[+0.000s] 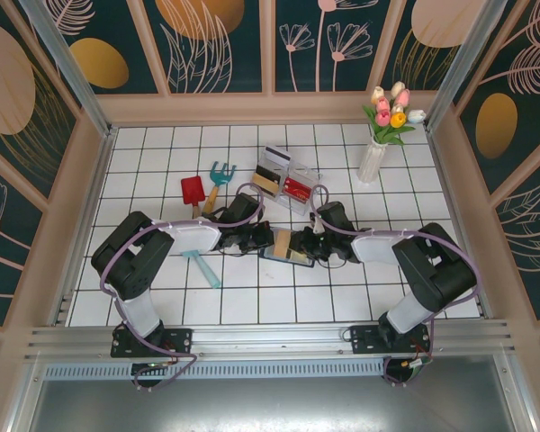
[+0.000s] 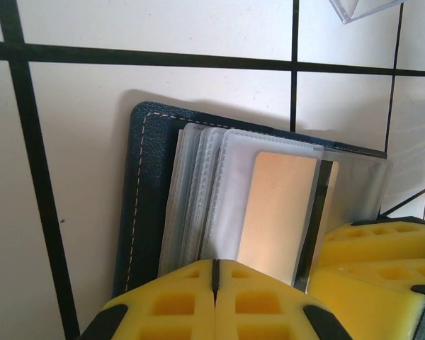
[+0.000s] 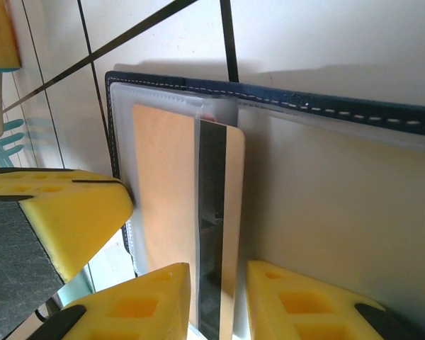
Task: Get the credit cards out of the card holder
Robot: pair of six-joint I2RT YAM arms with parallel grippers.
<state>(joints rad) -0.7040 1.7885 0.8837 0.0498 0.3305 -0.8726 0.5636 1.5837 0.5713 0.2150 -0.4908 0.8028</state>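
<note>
On the white tiled table (image 1: 252,301), the navy card holder (image 1: 286,249) lies open at the centre of the overhead view. The left gripper (image 2: 214,283) is pressed together at the holder's edge, while the right gripper (image 3: 219,304) stands parted astride the striped end of the tan card (image 3: 163,191).

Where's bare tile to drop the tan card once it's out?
Free: the near tiles between the card holder and the front rail, and the far-left tiles between the red shovel and the left wall. Crowded: around the clear box, rake and vase.
</note>
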